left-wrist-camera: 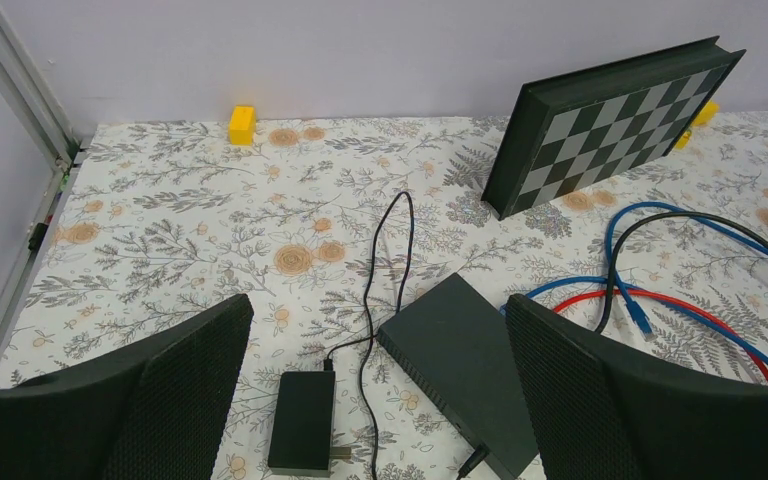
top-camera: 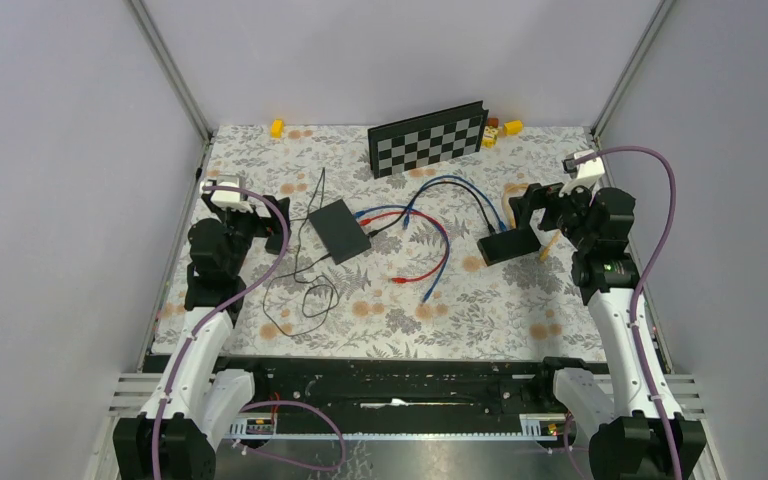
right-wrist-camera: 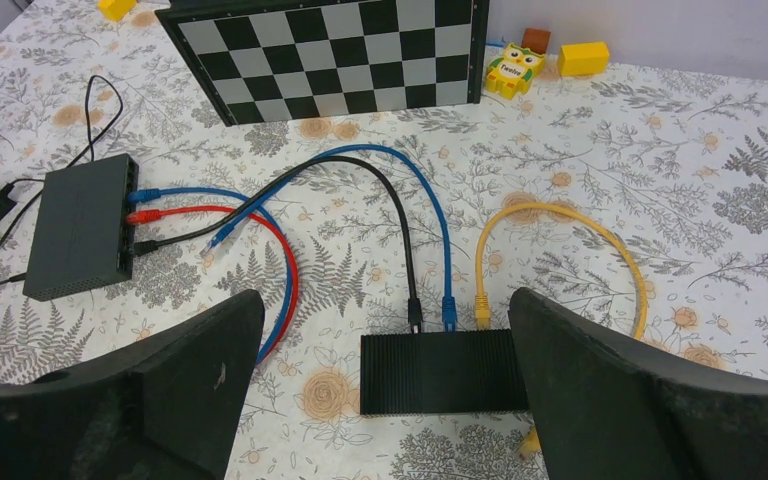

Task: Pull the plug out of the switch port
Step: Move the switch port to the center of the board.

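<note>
A flower-patterned tabletop [top-camera: 460, 310] fills the walled cell. At its far edge a folded chessboard [top-camera: 428, 138] lies tilted. The left claw [left-wrist-camera: 375, 310] hangs over the left side with its fingers spread wide and nothing between them. The right claw [right-wrist-camera: 385, 300] hangs over the right side, also spread wide and holding nothing.

A grey switch [top-camera: 339, 230] lies left of centre, near the left claw but apart from it. A black ribbed switch [right-wrist-camera: 440, 372] lies just in front of the right claw, between its two fingers in the right wrist view, untouched.

A long black cable [right-wrist-camera: 400, 215] joins the two switches. A yellow cable [right-wrist-camera: 560, 215] loops away from the ribbed switch to the right. A blue cable [right-wrist-camera: 430, 190] arcs from the same switch towards the centre. A red cable [right-wrist-camera: 280, 250] and a second blue cable [top-camera: 440, 262] run from the grey switch, and both end loose on the cloth.

Three plugs sit side by side in the ribbed switch's far face: a black plug [right-wrist-camera: 415, 315], a blue plug [right-wrist-camera: 449, 312] and a yellow plug [right-wrist-camera: 481, 312]. The grey switch also holds three plugs, blue, red and black.

A small power adapter [left-wrist-camera: 302, 420] lies beside the grey switch. An owl toy [right-wrist-camera: 516, 68] and a yellow block [right-wrist-camera: 582, 58] sit by the chessboard's right end.
</note>
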`<state>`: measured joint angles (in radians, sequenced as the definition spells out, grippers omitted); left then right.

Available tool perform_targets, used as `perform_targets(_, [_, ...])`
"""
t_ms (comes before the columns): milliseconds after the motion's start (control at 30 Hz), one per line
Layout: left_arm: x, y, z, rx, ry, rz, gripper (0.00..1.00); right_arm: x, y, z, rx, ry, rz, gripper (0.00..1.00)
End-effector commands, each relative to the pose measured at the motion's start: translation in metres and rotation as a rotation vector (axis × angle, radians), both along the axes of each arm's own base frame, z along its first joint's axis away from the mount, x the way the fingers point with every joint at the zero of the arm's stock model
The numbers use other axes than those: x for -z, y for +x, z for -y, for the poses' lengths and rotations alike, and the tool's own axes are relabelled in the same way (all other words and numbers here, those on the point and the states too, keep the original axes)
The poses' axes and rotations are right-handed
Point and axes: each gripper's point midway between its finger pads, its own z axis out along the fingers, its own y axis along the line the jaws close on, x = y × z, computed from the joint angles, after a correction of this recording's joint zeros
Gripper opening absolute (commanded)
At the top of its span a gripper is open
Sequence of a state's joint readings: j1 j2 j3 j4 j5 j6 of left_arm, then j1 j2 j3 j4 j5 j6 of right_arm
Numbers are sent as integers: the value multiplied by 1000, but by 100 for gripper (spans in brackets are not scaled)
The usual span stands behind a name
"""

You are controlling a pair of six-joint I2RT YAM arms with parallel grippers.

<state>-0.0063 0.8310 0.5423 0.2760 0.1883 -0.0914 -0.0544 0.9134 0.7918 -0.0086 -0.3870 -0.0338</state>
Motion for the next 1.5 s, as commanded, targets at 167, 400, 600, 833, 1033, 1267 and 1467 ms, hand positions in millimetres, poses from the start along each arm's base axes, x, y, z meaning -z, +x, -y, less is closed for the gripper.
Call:
perform_targets(167, [-29, 0, 0, 9, 2, 72, 99, -18, 0, -2, -21, -20, 71, 100])
perform_targets(400, [-27, 0, 1, 11, 1, 63, 99, -22, -2, 1, -8, -32, 96, 100])
perform_targets(600, [-25, 4, 3, 28, 6, -2, 99, -25, -3, 4, 5, -54, 109, 100])
perform_targets(833, [-8, 5, 25, 183, 68, -96, 99, -20, -6, -14, -100, -24, 75, 100])
perform_targets(1033, [10, 15, 33, 228, 41, -209, 99, 8, 5, -41, -159, -84, -32, 100])
perform_targets(1267, [6, 11, 38, 249, 26, -152, 99, 41, 20, -61, -171, -263, -175, 100])
perform_targets(1467, [5, 5, 41, 271, 33, -95, 99, 86, 44, -44, -99, -394, -304, 96])
